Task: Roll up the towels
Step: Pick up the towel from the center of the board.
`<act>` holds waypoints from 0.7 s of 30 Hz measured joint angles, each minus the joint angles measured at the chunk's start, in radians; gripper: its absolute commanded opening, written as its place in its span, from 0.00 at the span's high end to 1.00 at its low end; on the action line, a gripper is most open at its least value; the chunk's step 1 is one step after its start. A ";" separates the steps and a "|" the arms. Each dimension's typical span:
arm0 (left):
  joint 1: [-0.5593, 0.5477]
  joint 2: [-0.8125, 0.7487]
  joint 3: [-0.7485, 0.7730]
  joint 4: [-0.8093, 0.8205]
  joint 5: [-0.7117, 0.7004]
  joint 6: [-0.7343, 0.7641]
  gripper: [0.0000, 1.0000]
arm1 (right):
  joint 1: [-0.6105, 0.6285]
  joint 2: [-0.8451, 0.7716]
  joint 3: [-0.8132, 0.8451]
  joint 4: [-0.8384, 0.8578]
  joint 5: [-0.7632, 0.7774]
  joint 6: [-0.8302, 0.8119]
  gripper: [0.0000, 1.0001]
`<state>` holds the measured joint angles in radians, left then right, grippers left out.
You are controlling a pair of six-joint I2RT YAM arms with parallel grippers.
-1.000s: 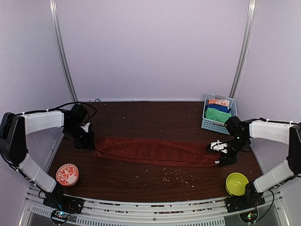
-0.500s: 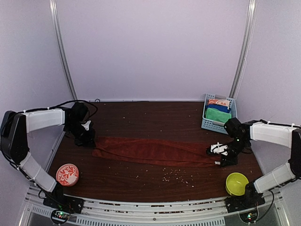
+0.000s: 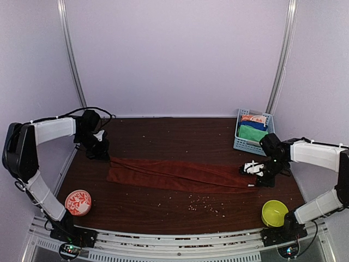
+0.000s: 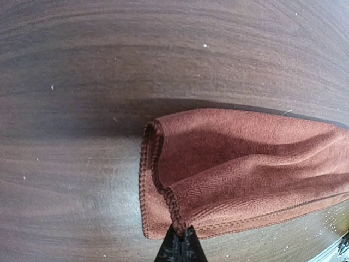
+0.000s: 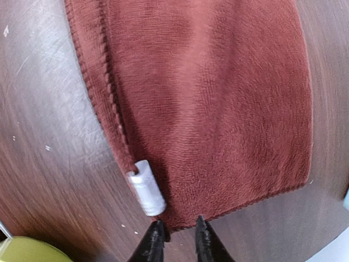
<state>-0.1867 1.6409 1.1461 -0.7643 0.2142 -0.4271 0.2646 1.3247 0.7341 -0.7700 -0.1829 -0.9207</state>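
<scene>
Where the rust-red towel (image 3: 174,176) lies: I see it spread as one long strip across the middle of the table (image 3: 174,136), from left to right. It has a few long folds along it, and no part of it is rolled.
Left end of the strip: in the top view its far corner is drawn out toward the left gripper (image 4: 180,246).
Left jaws: my left wrist camera shows them pressed together on the hem at that corner, so they hold the rust-red towel. The cloth beside them is doubled over, and there is a shadow on the table behind it.
Right end of the strip: the right gripper (image 5: 177,240) is down at this end, low over the table.
Right jaws: they are narrow, with a small gap. A corner of the towel's end hem shows just at this gap. I cannot tell if they already pinch the cloth.
Odd piece: a small white cylinder (image 5: 146,187) sits at the long hem, just beside the right jaws. I cannot tell what it belongs to.
Second cloth: the green towel (image 3: 252,133) is folded inside the blue basket (image 3: 244,144) at the far right of the table, with a blue and an orange cloth behind it.
Bowls: a red patterned bowl (image 3: 78,202) stands at the near left and a yellow-green bowl (image 3: 274,213) at the near right, both apart from the rust-red towel.
Table surface: pale crumbs (image 3: 199,204) lie just in front of the strip's middle.
</scene>
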 measured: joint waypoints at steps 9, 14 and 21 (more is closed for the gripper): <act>0.001 0.009 0.008 -0.002 0.011 0.018 1.00 | 0.010 -0.025 -0.010 -0.005 -0.017 -0.019 0.73; 0.001 0.009 0.008 -0.002 0.011 0.018 1.00 | 0.019 -0.010 -0.010 -0.011 -0.039 -0.019 0.74; 0.001 0.013 0.008 -0.002 0.010 0.024 1.00 | 0.030 0.028 -0.010 -0.011 -0.044 -0.016 0.92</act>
<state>-0.1856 1.6535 1.1545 -0.7662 0.2245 -0.4030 0.2947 1.3529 0.7246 -0.7815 -0.2268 -0.9363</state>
